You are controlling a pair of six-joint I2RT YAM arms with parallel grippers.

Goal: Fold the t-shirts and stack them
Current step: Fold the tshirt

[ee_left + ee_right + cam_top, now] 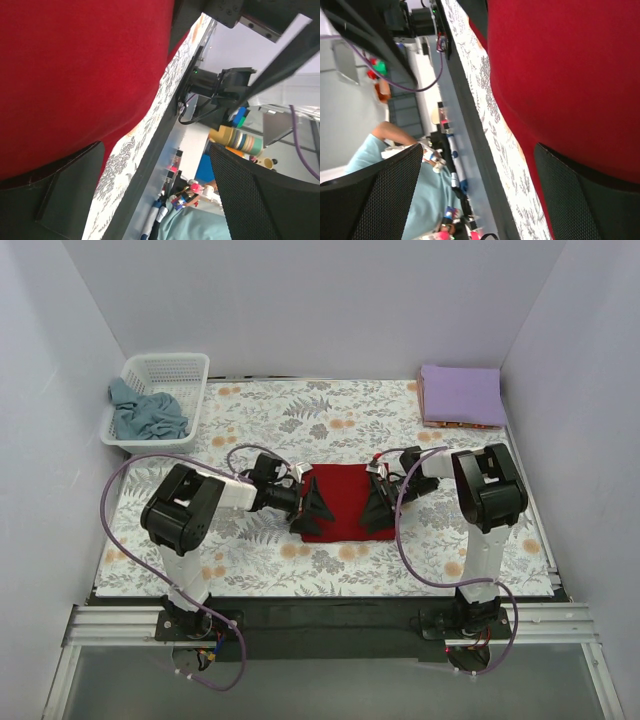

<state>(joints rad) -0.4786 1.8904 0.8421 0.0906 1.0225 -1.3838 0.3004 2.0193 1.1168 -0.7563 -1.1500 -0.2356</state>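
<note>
The deep red t-shirt (338,502) lies folded into a rectangle at the middle of the floral cloth. My left gripper (312,510) is open at its left edge, one finger resting on the red cloth (75,75). My right gripper (377,508) is open at its right edge, one finger on the red cloth (560,65). The lavender t-shirt (461,395) lies folded at the back right. The blue-grey t-shirt (146,413) is crumpled in the white basket (185,365) at the back left.
The floral table cloth (250,420) covers the table. White walls close in the left, back and right sides. A black strip and metal rail (330,618) run along the near edge by the arm bases.
</note>
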